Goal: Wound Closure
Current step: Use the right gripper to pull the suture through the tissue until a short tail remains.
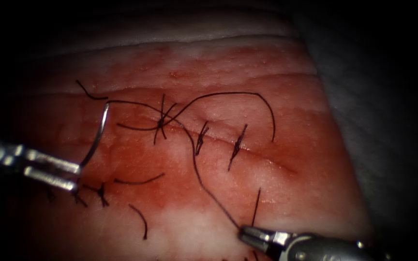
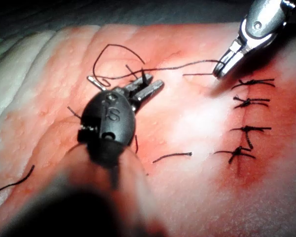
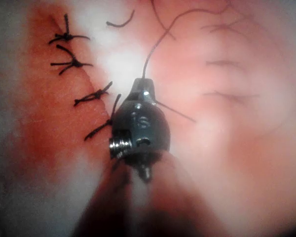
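The tissue (image 1: 228,193) bears a slanting cut (image 1: 267,157) closed by three dark stitches (image 1: 200,137), one of them a knot (image 1: 160,123). My left tool (image 1: 77,177) lies left of the cut, shut on the curved needle (image 1: 97,135) near its lower end. The needle arcs up free of the tissue, and the thread (image 1: 197,169) leaves its upper end. My right tool (image 1: 243,233), at the near edge, is shut on the thread that runs up past the knot to the needle. The left wrist view has the left tool (image 2: 147,88) and right tool (image 2: 219,71). The right tool (image 3: 143,86) holds thread (image 3: 150,54).
A long loop of thread (image 1: 247,94) arches over the far side of the cut. Cut ends of thread (image 1: 139,181) lie on the near tissue, and another knot (image 1: 101,191) sits beside the left tool. Red fluid stains the tissue around the cut. A row of stitches (image 3: 71,63) lies beside the right tool.
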Controlling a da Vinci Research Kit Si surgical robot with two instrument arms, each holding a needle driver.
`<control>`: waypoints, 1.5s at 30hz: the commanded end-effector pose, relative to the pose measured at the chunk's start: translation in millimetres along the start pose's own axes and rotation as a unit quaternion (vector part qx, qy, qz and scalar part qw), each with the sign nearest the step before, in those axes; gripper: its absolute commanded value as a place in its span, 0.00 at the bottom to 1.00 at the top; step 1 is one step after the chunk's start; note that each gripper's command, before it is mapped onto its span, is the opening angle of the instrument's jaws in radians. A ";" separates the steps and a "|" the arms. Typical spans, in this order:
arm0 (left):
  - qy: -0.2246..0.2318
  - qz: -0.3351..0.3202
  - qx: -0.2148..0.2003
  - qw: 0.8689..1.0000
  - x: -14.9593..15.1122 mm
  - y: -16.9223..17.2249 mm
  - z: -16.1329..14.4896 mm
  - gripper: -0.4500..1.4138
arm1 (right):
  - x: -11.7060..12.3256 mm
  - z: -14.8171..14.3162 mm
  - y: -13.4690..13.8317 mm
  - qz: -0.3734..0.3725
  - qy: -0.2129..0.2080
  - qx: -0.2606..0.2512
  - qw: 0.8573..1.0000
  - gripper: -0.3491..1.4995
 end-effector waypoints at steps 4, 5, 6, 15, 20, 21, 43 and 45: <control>-0.005 -0.002 0.007 1.000 -0.8 -1.0 -0.1 0.00 | 1.9 0.1 -3.1 0.001 0.004 0.019 1.000 0.00; -0.006 -0.003 0.007 1.000 -0.8 -1.1 -0.3 0.00 | 2.1 0.0 -3.4 0.001 0.006 0.024 1.000 0.00; -0.007 -0.005 0.009 1.000 -0.8 -1.2 -0.6 0.00 | 2.3 0.0 -3.6 0.001 0.008 0.030 1.000 0.00; -0.004 -0.015 0.032 0.999 -0.9 -2.3 -3.8 0.00 | 2.5 0.2 1.4 -0.061 0.088 0.010 0.994 0.85; -0.006 -0.023 0.047 0.999 -1.2 -2.8 -5.6 0.00 | 0.6 0.6 5.4 -0.062 0.091 -0.003 0.994 0.85; -0.008 -0.021 0.049 0.999 -1.2 -2.9 -5.7 0.00 | 0.1 0.9 6.2 -0.067 0.090 -0.007 0.994 0.85; -0.009 -0.024 0.052 0.998 -1.4 -3.0 -5.1 0.00 | -4.4 4.8 10.0 -0.072 -0.011 -0.011 0.997 0.00; -0.009 -0.024 0.052 0.998 -1.4 -3.0 -5.1 0.00 | -4.1 4.4 9.3 -0.066 -0.014 -0.009 0.998 0.00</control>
